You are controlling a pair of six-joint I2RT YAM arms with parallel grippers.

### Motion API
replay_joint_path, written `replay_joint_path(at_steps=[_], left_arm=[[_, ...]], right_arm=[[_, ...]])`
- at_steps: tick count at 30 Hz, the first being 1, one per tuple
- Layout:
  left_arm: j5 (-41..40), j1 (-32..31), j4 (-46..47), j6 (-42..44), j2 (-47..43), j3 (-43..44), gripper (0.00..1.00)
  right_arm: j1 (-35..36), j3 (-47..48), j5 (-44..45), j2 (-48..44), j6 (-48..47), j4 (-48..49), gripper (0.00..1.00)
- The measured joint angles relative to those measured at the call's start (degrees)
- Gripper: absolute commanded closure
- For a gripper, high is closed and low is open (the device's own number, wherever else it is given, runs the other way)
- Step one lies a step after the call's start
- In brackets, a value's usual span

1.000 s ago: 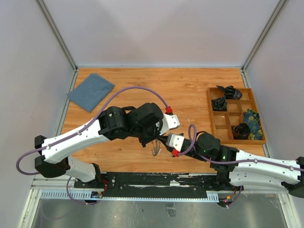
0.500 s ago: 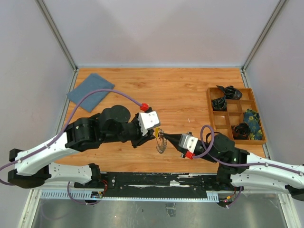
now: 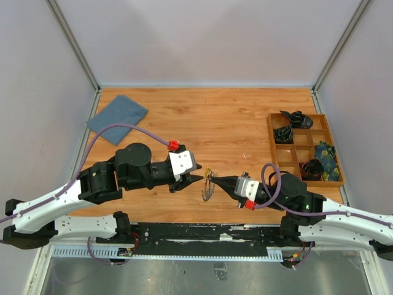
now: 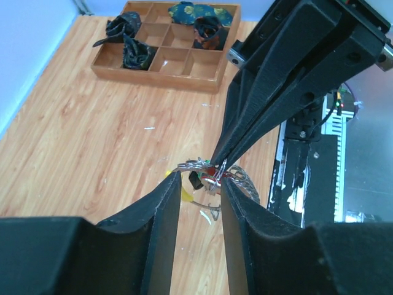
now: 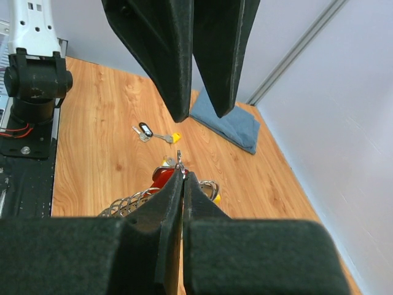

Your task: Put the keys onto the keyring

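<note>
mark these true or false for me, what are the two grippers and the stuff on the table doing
1. The right gripper has its fingers shut on the keyring. True.
2. The left gripper is clamped shut. False: its fingers stand open, with a gap between them.
3. The blue cloth lies in the wooden tray. False: it lies on the table, at the far left corner.
4. A loose key lies on the table, apart from the keyring. True.
5. Every tray compartment is empty. False: several hold dark bundles.
</note>
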Motion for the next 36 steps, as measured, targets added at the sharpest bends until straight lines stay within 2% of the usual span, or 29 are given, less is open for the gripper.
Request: replay_joint_path(at_steps=[9,15,22,33,36], left_arm=[[5.5,0.0,-0.2,3.1,1.4,0.0,0.65],[7.2,0.0,-1.1,4.0,1.7,0.0,0.73],[8.2,0.0,-2.0,4.4,3.1,0.0,0.75],[8.2,0.0,-2.4,4.9,3.6,0.0,0.99],[8.2,0.0,-2.6,5.1,3.7,0.1,0.99]], right_arm=[[0.0,0.7,-3.0,-1.0,-0.3,-0.6,0.99],[0.0,0.8,-3.9,-1.4,-0.4,-0.7,0.99],[0.0,0.8,-4.7,-1.9,-0.6,-0.7,0.99],[0.0,0.8,-5.4,-2.6,-0.5,-0.7,0.99],[0.0,0.8,-5.3,-2.7,-0.5,-0.7,0.99]])
